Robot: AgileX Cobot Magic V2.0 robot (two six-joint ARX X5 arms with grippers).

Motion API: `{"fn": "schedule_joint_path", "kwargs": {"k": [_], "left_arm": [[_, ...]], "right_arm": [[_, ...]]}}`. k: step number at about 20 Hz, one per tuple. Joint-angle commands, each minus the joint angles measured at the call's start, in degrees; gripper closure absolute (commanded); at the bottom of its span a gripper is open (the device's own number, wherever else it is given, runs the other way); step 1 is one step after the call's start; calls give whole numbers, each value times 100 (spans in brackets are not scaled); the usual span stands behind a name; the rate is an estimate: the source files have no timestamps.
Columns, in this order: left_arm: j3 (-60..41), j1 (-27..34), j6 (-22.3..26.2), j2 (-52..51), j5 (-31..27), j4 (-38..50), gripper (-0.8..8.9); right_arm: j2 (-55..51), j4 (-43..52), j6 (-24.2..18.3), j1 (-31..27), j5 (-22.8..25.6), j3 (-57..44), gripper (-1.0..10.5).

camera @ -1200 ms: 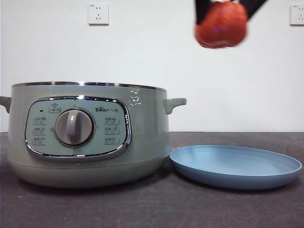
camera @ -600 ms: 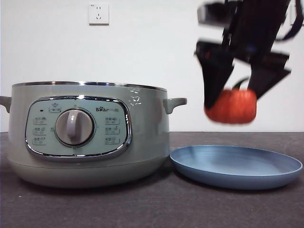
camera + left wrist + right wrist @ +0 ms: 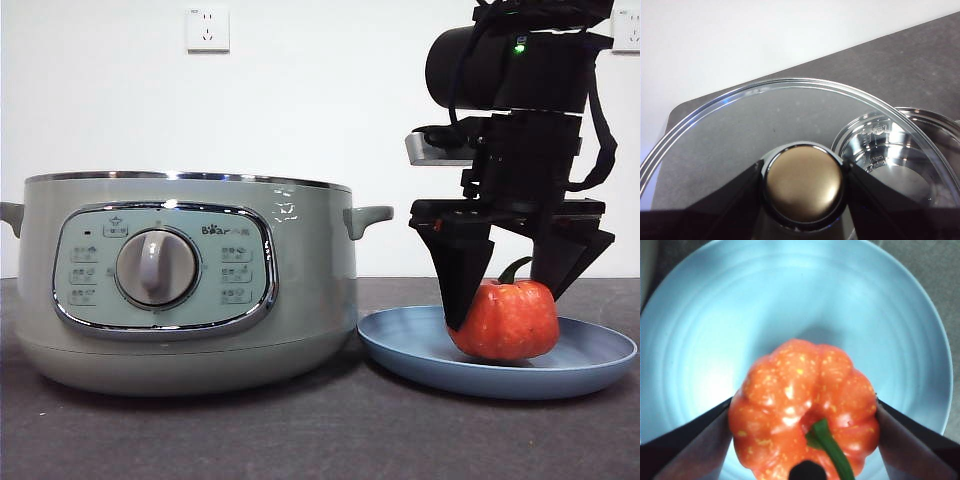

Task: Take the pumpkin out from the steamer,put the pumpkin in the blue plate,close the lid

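Observation:
The pumpkin (image 3: 505, 320) sits in the blue plate (image 3: 400, 355), right of the steamer (image 3: 300, 290). My right gripper (image 3: 510, 305) comes down from above and is shut on the pumpkin, one jaw on each side. In the right wrist view the pumpkin (image 3: 800, 395), green stem up, rests between the jaws of that gripper (image 3: 802, 440) over the plate (image 3: 715, 340). The steamer stands open, with no lid on it. My left gripper (image 3: 803, 185) is shut on the knob (image 3: 803, 182) of the glass lid (image 3: 740, 125). It holds the lid above the steamer's shiny open pot (image 3: 900, 150).
The steamer and plate stand on a dark table (image 3: 300, 430) against a white wall. Wall sockets (image 3: 207, 30) are high on the wall. The plate's edge lies close to the steamer's base.
My right gripper came down with the pumpkin from the top of the front view until the pumpkin rests in the blue plate. The steamer and plate have not moved.

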Motion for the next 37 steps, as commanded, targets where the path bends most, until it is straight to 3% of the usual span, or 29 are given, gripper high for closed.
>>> {"fn": "schedule_joint_path", "kwargs": {"k": [1, 7, 10, 15, 18, 24, 28, 37], "left_arm": [[94, -2, 42, -66, -39, 293, 821], [94, -2, 42, -66, -11, 295, 821], [94, -2, 42, 63, 28, 378, 822], [94, -2, 39, 638, 774, 691, 821], [94, -4, 37, 1207, 1499, 988, 821], [94, -20, 20, 2277, 2382, 1464, 821], [94, -42, 20, 2785, 2389, 1692, 821], [94, -46, 20, 3423, 2389, 1884, 821]], "right_arm": [[46, -46, 81, -2, 0, -44, 342], [-94, -48, 164, 0, -9, -44, 348], [-669, -31, 225, 11, -7, -44, 348], [-1945, 15, 225, 2, 42, -44, 349], [-2640, -33, 223, -55, 48, -44, 349], [-3427, -380, 229, -184, 59, -44, 349], [-3602, -450, 227, -247, 352, -44, 350], [-3606, -472, 227, -302, 350, -44, 350]]}}
